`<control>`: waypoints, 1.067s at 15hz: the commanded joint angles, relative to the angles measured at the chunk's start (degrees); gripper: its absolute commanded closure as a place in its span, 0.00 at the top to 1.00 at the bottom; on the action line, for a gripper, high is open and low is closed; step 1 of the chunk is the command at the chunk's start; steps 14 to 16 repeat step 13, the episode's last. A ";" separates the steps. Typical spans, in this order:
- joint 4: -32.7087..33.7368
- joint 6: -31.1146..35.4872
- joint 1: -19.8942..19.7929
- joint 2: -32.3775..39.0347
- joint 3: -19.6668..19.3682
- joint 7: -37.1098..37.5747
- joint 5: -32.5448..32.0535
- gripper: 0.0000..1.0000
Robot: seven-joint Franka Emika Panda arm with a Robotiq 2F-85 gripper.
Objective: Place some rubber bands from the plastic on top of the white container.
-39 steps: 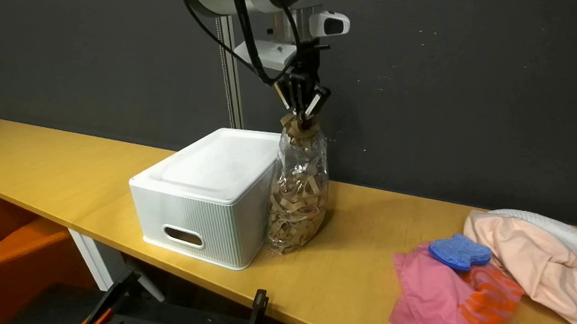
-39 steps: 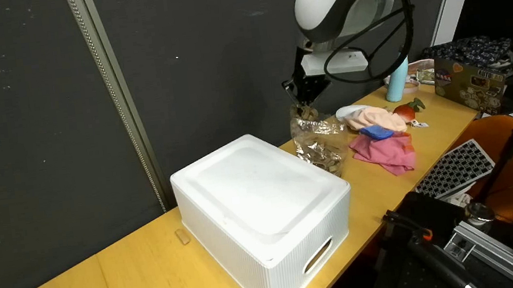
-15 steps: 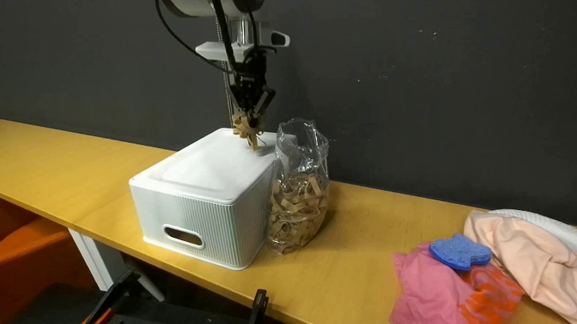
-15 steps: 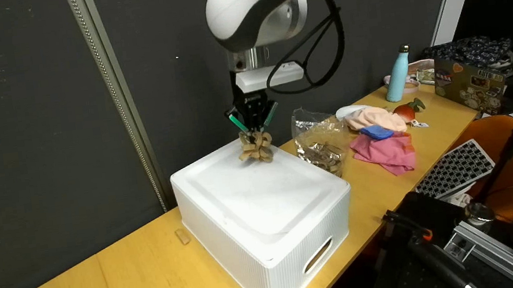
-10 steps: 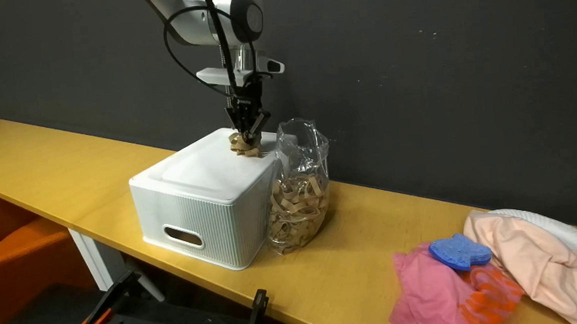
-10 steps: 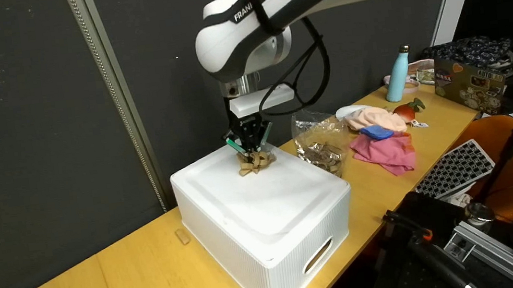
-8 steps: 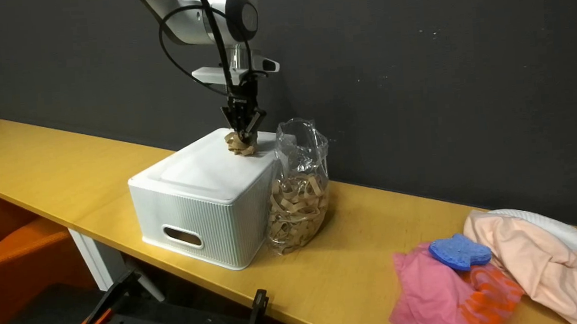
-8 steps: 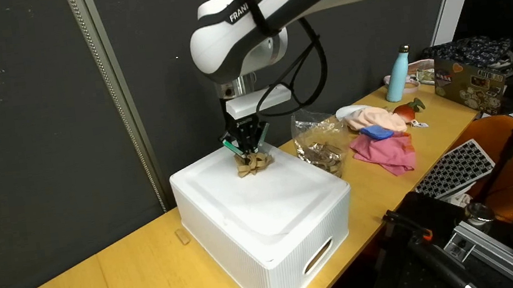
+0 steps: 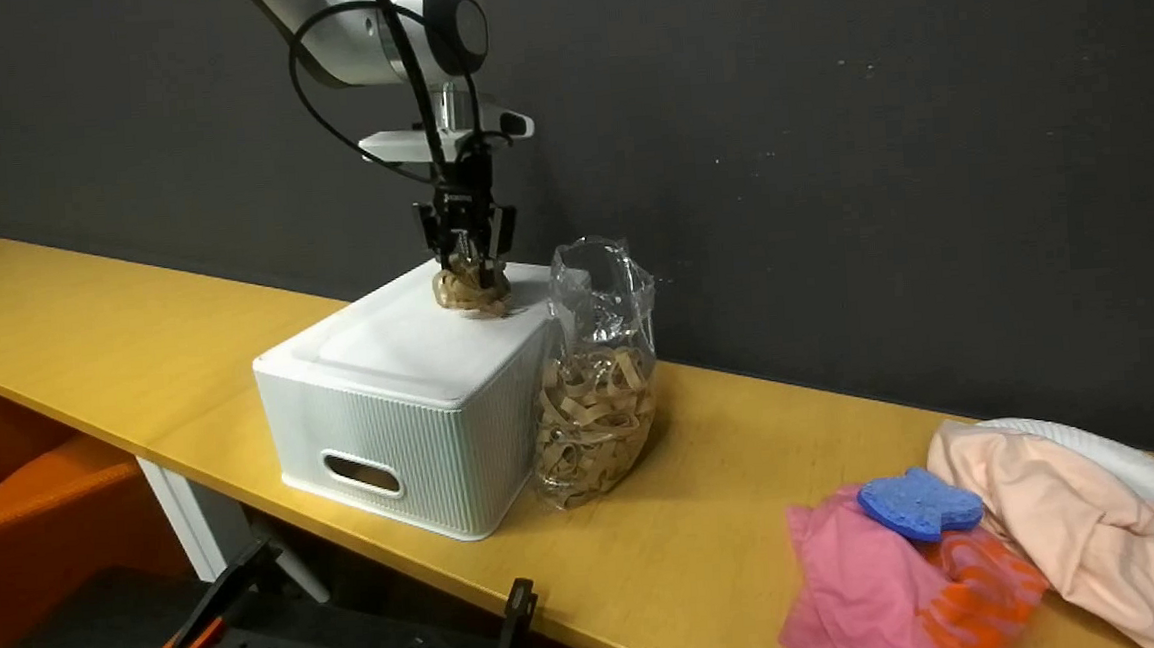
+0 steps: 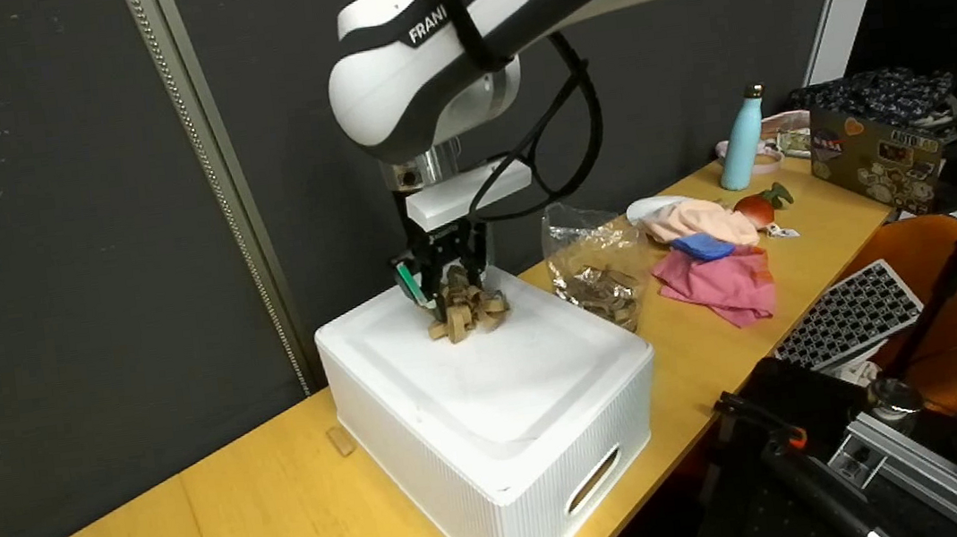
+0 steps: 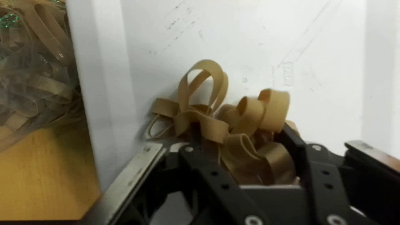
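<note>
The claw (image 11: 242,131) has its jaws apart, tan rubber bands (image 11: 215,128) between and below them, resting on the white ribbed container (image 10: 502,392) beneath. Placing looks nearly done; lifting clear seems left. Lower, beside the claw, the clear plastic bag (image 9: 596,393) holds more bands.

The white container (image 10: 562,412) looked like plastic, smooth and faintly scuffed on top, finely ribbed down its sides; the clear plastic bag (image 9: 612,305) was crinkled and glossy, the rubber bands (image 11: 214,129) smooth with a soft sheen. The table (image 9: 729,515) was satiny wood, the pink cloth (image 9: 866,587) matt, the sponge (image 9: 917,504) rough, the gripper (image 9: 467,273) black with bare metal
</note>
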 commanded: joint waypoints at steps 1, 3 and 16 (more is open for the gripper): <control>-2.20 -1.39 0.88 -3.23 -0.76 2.03 -2.51 0.92; -3.23 -1.17 0.83 -4.91 -1.01 2.56 -3.32 1.00; -10.02 0.06 -0.96 -15.16 -2.41 3.76 -4.83 1.00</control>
